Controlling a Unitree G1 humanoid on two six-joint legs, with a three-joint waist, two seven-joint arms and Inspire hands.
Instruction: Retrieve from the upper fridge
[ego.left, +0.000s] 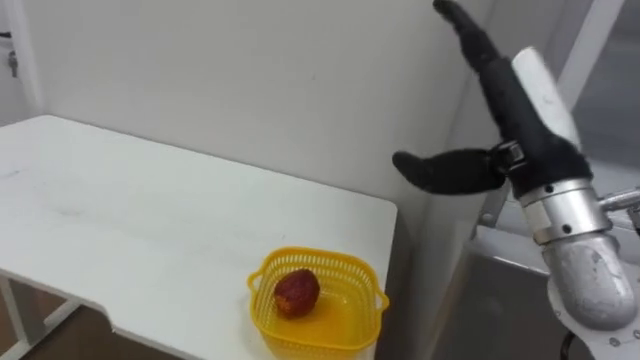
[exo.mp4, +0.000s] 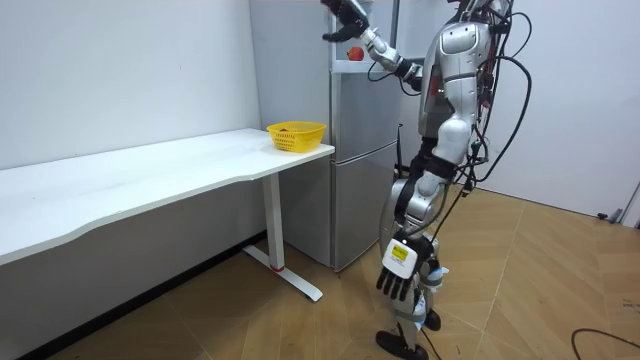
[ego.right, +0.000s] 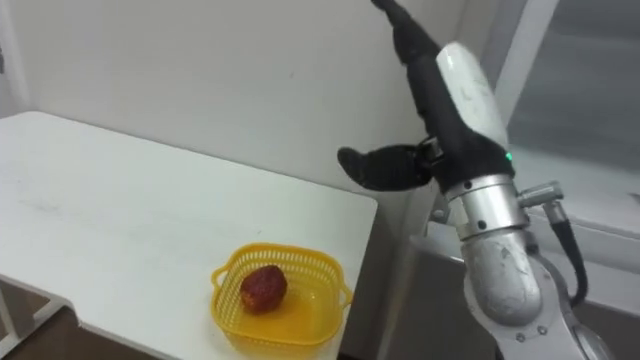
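My right hand (ego.left: 517, 118) is raised high at the right of the eye views, open, with straight fingers pointing up and the thumb spread sideways; it holds nothing. In the room view this hand (exo.mp4: 345, 15) is up at the top of the grey fridge (exo.mp4: 365, 170), just above a small red thing (exo.mp4: 355, 52) in the white upper compartment. My left hand (exo.mp4: 397, 281) hangs open by my leg. A yellow basket (ego.left: 262, 276) with a red fruit (ego.left: 297, 292) in it stands on the table corner nearest the fridge.
The long white table (ego.left: 120, 220) runs along the wall to my left, its end beside the fridge. I stand upright on the wooden floor in front of the fridge.
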